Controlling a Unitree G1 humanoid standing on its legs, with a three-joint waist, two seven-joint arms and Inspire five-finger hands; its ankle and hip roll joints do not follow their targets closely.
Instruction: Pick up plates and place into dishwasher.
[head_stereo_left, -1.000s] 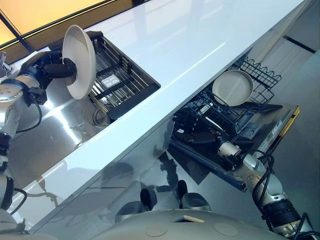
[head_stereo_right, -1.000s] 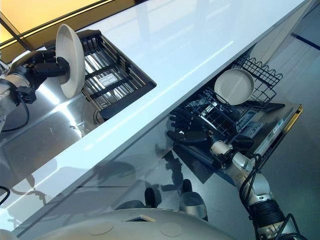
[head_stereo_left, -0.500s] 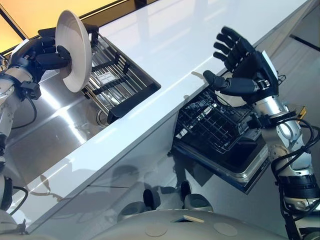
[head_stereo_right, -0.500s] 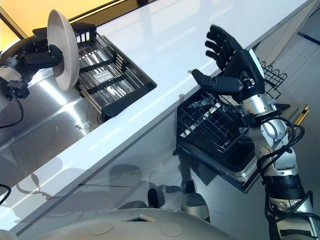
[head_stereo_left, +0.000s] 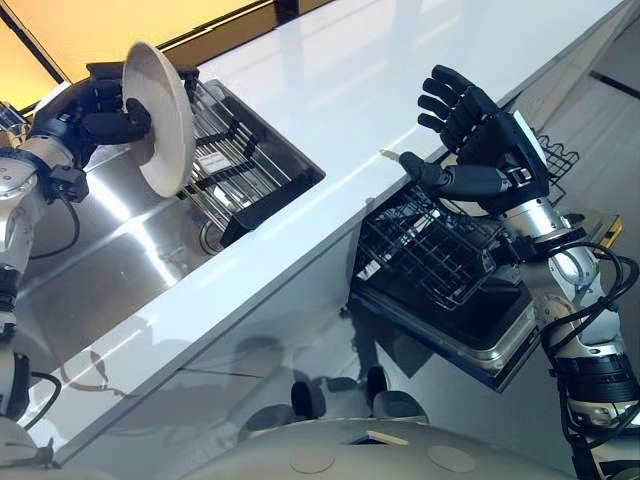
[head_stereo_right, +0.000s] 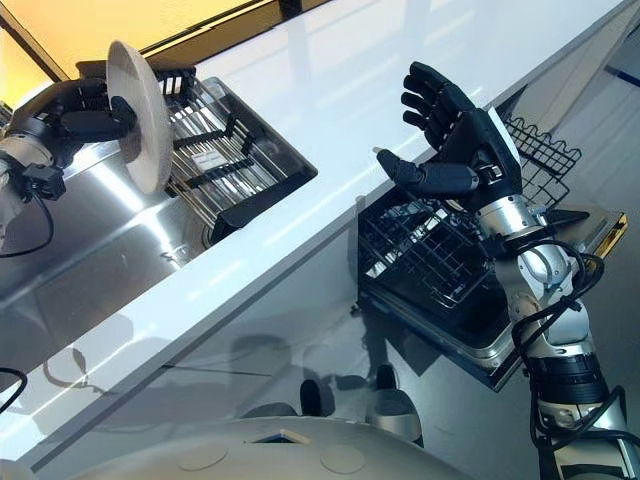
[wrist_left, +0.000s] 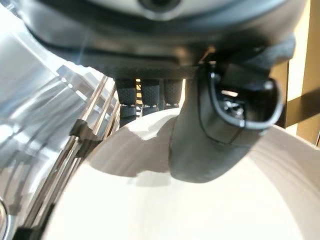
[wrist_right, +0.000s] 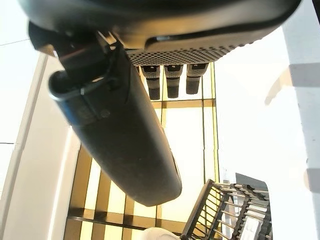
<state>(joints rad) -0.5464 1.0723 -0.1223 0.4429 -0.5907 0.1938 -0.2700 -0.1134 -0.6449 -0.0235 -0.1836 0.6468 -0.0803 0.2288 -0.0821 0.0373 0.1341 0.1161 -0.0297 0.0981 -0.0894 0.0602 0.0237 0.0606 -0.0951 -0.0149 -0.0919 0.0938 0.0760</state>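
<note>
A cream plate (head_stereo_left: 160, 118) stands on edge in the air over the steel sink (head_stereo_left: 90, 250), pinched at its rim by my left hand (head_stereo_left: 95, 110); the left wrist view shows the thumb (wrist_left: 220, 125) pressed on the plate (wrist_left: 175, 210). My right hand (head_stereo_left: 490, 150) is raised open, fingers spread, above the counter's edge and over the dishwasher's lower rack (head_stereo_left: 430, 255). The open dishwasher door (head_stereo_left: 470, 325) lies below the counter at the right. The hand hides the far part of the rack.
A black dish-drying rack (head_stereo_left: 240, 165) sits in the sink beside the held plate. The long white counter (head_stereo_left: 330, 120) runs between sink and dishwasher. A black wire basket (head_stereo_right: 545, 150) sticks out behind my right hand.
My right hand rose from low by the dishwasher door to above the counter edge, open. The left hand shifted the plate slightly, still over the sink.
</note>
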